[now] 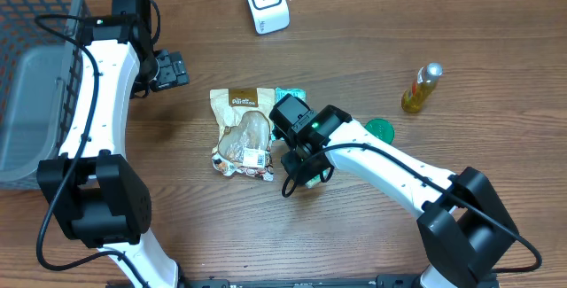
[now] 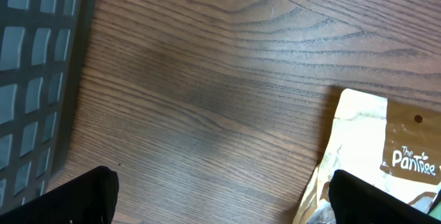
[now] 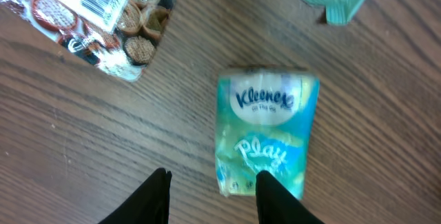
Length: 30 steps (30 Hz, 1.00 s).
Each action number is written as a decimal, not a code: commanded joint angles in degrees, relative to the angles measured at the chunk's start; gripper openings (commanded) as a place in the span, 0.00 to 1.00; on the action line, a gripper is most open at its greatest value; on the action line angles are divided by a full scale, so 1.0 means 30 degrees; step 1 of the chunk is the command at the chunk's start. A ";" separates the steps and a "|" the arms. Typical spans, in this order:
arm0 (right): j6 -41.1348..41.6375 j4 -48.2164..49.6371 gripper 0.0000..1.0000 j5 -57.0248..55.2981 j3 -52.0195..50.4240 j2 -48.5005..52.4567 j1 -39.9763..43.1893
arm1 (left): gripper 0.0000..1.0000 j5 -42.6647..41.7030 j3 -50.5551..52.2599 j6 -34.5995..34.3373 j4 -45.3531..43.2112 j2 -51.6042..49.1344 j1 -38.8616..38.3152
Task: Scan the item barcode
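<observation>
R gripper (image 3: 213,179): fingers apart, grasping nothing. Hangs low over Kleenex Play tissue pack (image 3: 269,131). One fingertip (image 3: 275,196) overlaps pack's near edge, can't tell if touching. Other fingertip is off to the side over bare wood. Pack lies flat on table (image 1: 496,49), logo side up, not pinched. In overhead cam the pack is hidden under R wrist.

Near pack but apart: Pantree snack pouch (image 1: 241,133), flat, white barcode label (image 3: 103,0) face up at its lower end. Teal packet (image 1: 290,95) pokes out by pouch's top-right corner, also apart from pack.

L gripper (image 1: 168,69): fully spread, empty, over bare wood between grey basket (image 1: 35,58) and pouch.

Scanner (image 1: 266,3): white, at far side of table, well apart from pack. Green round lid (image 1: 379,129) & yellow bottle (image 1: 423,89) sit on R side, neither touched by an arm.
</observation>
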<state>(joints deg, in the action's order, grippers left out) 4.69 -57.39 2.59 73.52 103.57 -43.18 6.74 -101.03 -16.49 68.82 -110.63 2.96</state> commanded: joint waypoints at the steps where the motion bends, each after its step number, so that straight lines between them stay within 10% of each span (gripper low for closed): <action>1: 0.0058 0.0561 0.46 0.0007 -0.0976 0.0029 -0.0058 | 1.00 0.0240 -0.0306 0.0066 -0.0022 0.0299 -0.0248; 30: 0.0845 0.2506 0.45 -0.7278 -0.1260 0.0022 -0.0838 | 1.00 0.0240 -0.0306 0.0066 -0.0029 0.0299 -0.0248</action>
<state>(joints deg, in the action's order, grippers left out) 6.96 -49.25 -18.11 67.88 103.59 -44.25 6.74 -101.03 -16.51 68.79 -110.63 2.96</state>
